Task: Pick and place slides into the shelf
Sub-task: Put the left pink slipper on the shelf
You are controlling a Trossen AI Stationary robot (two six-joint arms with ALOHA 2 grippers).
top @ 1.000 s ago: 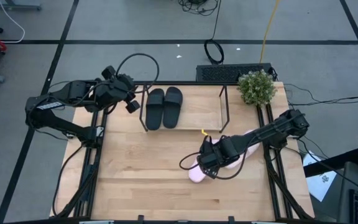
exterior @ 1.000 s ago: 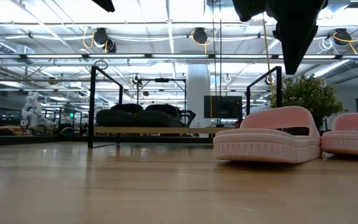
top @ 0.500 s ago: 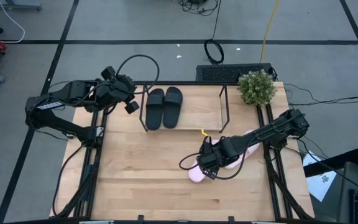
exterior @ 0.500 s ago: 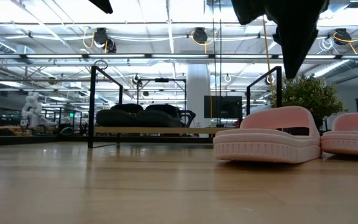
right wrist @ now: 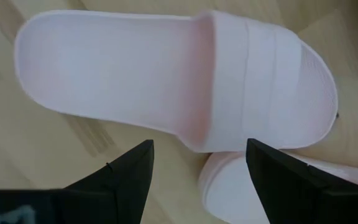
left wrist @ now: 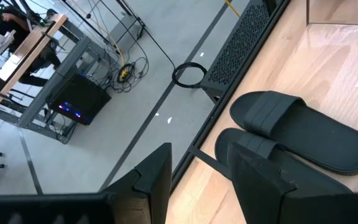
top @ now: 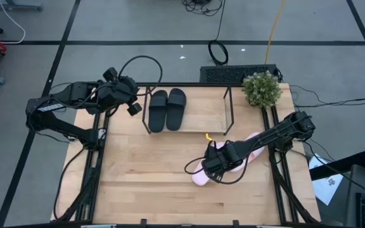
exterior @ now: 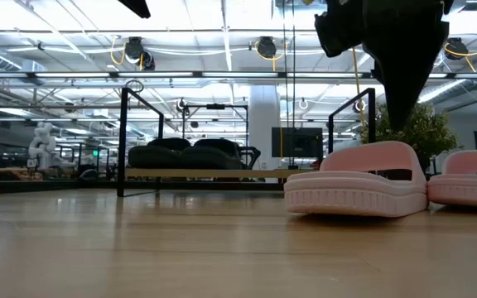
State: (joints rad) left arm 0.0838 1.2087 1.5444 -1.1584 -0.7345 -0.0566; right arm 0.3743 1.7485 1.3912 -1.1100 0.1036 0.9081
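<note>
Right gripper (right wrist: 194, 165), fingers apart, hangs over the pink slides (right wrist: 185, 81), apparently lining up a grasp; left gripper (left wrist: 197, 180) waits open beside the shelf (top: 228, 114).

Grey floor (top: 138, 25), black tape lines; ceiling lights (exterior: 266, 45).

Ceiling lamps (exterior: 259, 47) are lighting everything evenly and brightly, throwing only soft shadows on the wooden surface (top: 144, 177). Low view is blowing out around 12 o'clock, with the near wood going blurry. The dark fingers (right wrist: 120, 171) are looking soft up close.
</note>
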